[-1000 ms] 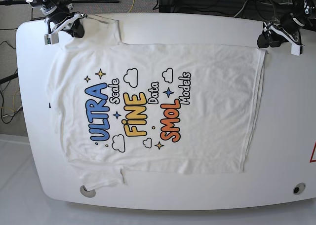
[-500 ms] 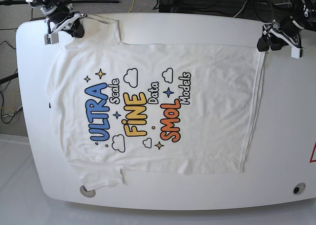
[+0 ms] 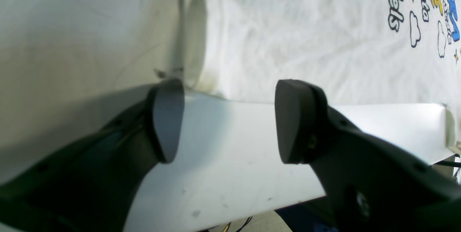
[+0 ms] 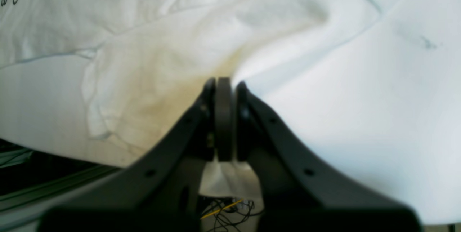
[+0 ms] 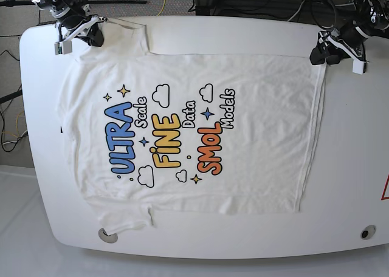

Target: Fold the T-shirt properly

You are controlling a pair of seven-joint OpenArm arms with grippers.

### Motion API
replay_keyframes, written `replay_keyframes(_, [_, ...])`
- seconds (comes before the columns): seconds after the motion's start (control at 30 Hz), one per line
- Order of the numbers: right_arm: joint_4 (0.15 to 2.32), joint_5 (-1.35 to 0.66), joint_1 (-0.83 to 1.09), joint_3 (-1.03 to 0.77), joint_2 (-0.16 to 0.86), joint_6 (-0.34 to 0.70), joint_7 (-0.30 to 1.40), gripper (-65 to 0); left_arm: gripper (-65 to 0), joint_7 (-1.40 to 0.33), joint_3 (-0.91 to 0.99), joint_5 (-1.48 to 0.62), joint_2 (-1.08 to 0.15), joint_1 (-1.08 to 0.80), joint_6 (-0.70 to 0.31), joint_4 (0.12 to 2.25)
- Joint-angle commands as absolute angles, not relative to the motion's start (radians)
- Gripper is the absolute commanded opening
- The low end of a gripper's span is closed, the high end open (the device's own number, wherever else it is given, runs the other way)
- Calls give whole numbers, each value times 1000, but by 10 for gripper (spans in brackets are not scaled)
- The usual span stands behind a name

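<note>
White T-shirt (image 5: pixel 194 131) lies flat, print up, on the worktop (image 5: pixel 352 167). Right gripper (image 4: pixel 224 84) fingers are closed on the far sleeve; left gripper (image 3: pixel 228 120) fingers gape open, empty, at the far hem corner. Step looks like grasp setup: the left likely must close on the hem before any fold.

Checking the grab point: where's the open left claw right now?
In the base view, the left claw sits at the table's top right, beside the T-shirt's hem corner.

Bright, even light — wrist views blur up close, shadows soft.
</note>
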State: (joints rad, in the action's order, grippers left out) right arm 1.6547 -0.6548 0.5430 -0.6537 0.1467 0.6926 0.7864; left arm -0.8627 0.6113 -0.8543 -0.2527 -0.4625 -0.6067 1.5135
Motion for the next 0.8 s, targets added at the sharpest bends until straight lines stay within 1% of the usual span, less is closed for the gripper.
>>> replay_keyframes(0.0, [1663,-650,546,-657,156,698,786,-649,-287,-892,596,-816,-258,-469,-595,1511])
replay_keyframes(0.3, [1663,-651,546,-657,157,698,785,-645,-306,-869,542,-803,-261,-450,-593,1489])
replay_keyframes(0.77, [1662,-655,541,-651,157,698,783,-646,-291,-898,471,-826,-265,-423,-609,1467])
